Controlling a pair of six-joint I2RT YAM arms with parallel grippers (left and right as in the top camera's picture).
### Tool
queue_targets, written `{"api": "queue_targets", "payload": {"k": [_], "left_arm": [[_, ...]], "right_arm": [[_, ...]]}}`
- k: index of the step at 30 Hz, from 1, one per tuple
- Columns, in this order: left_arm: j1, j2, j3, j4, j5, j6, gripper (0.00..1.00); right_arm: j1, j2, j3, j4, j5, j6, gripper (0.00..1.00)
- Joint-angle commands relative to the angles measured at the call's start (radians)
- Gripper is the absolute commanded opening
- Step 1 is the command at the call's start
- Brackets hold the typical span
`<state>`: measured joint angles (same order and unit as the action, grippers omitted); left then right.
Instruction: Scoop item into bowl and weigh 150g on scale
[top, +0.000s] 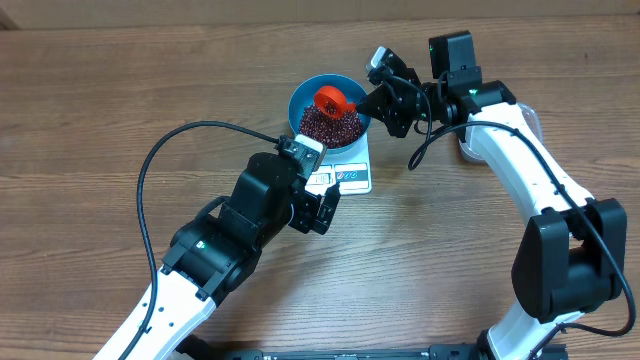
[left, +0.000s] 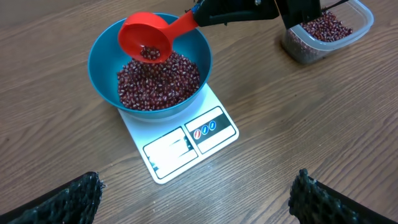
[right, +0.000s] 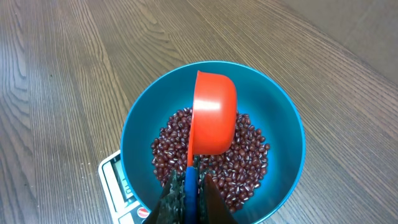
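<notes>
The main risk is overshooting the target: the heap of small, oval, dark red-brown beans (left: 158, 81) already fills the lower part of the round, deep blue bowl (left: 102, 53), and the scale's display is washed out, so the weight cannot be read. The round red plastic scoop (left: 146, 38) hangs tipped over the bowl with a few beans in its cup; pulled back carelessly, it could drop these over the rim onto the wood-grain table (left: 298, 124). Were the scoop to press on the heap or the rim, the reading would be false, and the smooth-walled bowl could slide on the flat, white rectangular scale (left: 186, 140), whose far end it covers. The right gripper (right: 188, 193) is clamped on the scoop's handle. The left gripper (left: 196, 199) hovers spread wide and empty at the scale's near side, its rough black pads apart. Scale and bowl stand toward the table's far edge; the clear rounded plastic tub (left: 326, 31) of loose beans stands apart to their right.
</notes>
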<state>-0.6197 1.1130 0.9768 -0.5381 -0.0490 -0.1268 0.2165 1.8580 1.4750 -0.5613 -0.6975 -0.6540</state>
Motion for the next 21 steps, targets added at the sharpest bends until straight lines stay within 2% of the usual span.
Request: {"api": "queue_targets", "payload": {"k": [1,4,7,10,13,21], "left_arm": [[0.004,-0.002,-0.006,0.000,-0.002,0.008,1.00],[0.004,-0.002,-0.006,0.001,-0.002,0.008,0.99],[0.004,-0.002,-0.006,0.003,-0.002,0.008,0.99],[0.004,-0.002,-0.006,0.004,-0.002,0.008,0.99],[0.004,-0.002,-0.006,0.005,-0.002,0.007,0.99],[0.004,-0.002,-0.006,0.004,-0.002,0.007,1.00]], "right_arm": [[-0.003,-0.033,0.026,0.006,0.007,0.004,0.04],[0.000,-0.033,0.026,-0.019,-0.002,0.000,0.04],[-0.002,-0.033,0.026,-0.031,0.120,-0.001,0.04],[-0.003,-0.033,0.026,-0.040,0.045,0.006,0.04],[-0.003,-0.033,0.026,-0.042,0.092,-0.004,0.04],[-0.002,-0.033,0.026,-0.045,0.045,-0.004,0.04]]}}
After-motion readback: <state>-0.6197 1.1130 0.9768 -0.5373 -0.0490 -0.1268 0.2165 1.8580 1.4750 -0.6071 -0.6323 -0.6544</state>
